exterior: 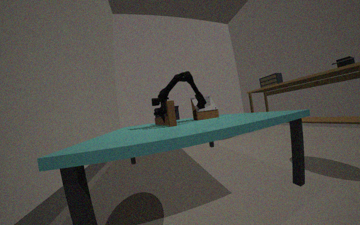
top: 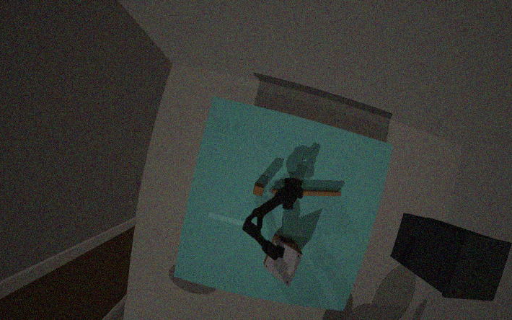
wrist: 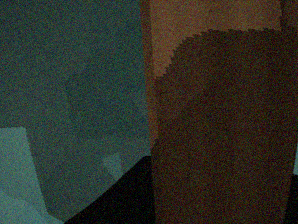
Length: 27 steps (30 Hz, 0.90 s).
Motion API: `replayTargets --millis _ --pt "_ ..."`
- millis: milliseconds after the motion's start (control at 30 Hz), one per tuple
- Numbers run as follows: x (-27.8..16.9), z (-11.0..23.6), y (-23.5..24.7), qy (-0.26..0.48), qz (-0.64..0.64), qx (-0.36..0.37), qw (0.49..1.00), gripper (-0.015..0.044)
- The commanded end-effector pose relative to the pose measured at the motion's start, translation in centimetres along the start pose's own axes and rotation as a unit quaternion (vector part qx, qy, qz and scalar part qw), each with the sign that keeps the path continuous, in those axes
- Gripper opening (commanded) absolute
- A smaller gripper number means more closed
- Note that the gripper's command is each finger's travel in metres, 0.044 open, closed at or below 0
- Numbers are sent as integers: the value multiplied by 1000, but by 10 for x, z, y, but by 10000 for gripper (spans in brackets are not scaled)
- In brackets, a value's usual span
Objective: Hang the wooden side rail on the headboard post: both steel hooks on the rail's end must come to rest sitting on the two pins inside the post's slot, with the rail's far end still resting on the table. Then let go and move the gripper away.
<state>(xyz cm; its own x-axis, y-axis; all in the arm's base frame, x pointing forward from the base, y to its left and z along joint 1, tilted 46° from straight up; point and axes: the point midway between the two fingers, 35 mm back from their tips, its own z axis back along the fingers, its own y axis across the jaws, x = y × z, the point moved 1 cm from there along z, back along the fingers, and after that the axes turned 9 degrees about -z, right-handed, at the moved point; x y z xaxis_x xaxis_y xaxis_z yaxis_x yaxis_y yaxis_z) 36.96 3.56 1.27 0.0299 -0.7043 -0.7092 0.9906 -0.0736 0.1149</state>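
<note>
The wooden side rail [top: 321,193] [wrist: 220,149] lies across the middle of the teal table [top: 218,158] [exterior: 231,122]. Its near end is close to the upright wooden headboard post [top: 269,172] [exterior: 171,113]. My gripper [top: 288,194] [exterior: 158,113] is down over the rail's end nearest the post and is shut on the rail. In the wrist view the rail fills the right half, with the table top to its left. The steel hooks, the post's slot and its pins are too dark and small to make out.
The arm's base stands on a wooden block with a white plate [top: 285,264] [exterior: 205,113] near the table's front edge. A long wooden bench [exterior: 315,76] with boxes stands to the right, and a dark box [top: 448,254] is beside the table.
</note>
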Motion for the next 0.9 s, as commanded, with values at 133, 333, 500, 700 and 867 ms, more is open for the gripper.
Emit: replayTargets --millis 133,333,500,700,867 --pt "1 0 -9 0 -49 -3 999 0" --pt "2 0 -15 0 -76 -3 997 0" --pt "1 0 -19 0 -97 -3 995 0" --pt "1 0 -14 0 -75 0 997 0" --pt "1 0 -14 0 -77 -1 997 0"
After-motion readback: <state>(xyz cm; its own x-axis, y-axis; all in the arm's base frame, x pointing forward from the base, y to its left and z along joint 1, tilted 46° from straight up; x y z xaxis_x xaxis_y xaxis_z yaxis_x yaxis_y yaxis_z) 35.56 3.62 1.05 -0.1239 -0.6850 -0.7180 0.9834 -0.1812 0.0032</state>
